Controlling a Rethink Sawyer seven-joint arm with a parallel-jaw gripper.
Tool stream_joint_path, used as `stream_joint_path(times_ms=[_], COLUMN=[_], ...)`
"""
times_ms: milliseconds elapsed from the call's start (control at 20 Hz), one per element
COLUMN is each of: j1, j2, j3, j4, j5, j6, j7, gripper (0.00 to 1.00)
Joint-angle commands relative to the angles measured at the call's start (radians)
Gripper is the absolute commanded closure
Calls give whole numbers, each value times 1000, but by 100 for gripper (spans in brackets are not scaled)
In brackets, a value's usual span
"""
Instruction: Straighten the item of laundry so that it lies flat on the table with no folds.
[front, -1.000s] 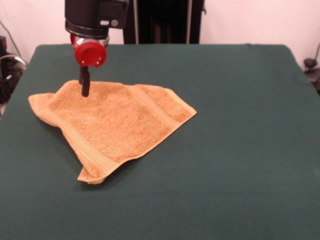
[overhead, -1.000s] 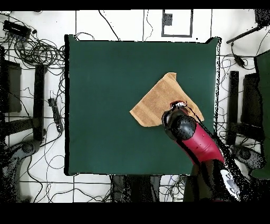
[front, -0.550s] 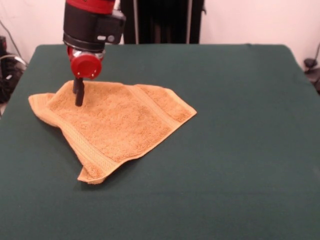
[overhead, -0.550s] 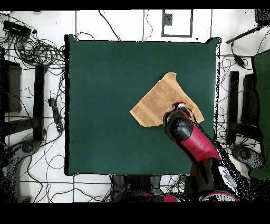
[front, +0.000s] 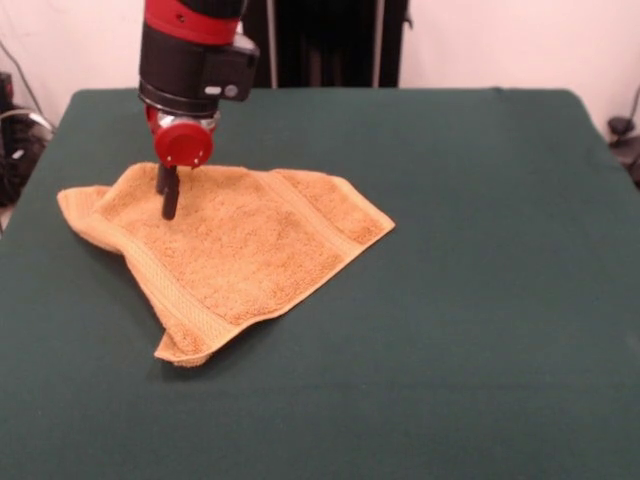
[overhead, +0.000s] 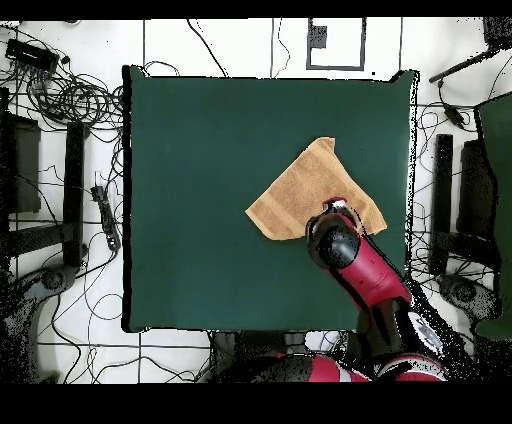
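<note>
While the towel is lying folded and rumpled on the green bench, the jaws are above it, spread wide.

Small golden-orange terry-cloth hand towel lies on the large rectangular table covered in dark green felt-like cloth. Front view: towel in the table's left half, between the far and near edges, one corner close to the left edge, another pointing toward the table's middle, a third toward the near edge. Red and black arm's gripper comes down over the towel's far-left part, tips above the cloth. Overhead view: towel in the table's right half; arm's end over the towel's lower right part.
</note>
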Motion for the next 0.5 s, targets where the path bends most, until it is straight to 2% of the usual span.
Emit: stream_joint_path(times_ms=[50, 500], j1=[24, 48], j2=[33, 13], j3=[133, 110], j4=[54, 68], j5=[10, 34], j6=[-30, -9], j7=[211, 218], gripper=[0, 0])
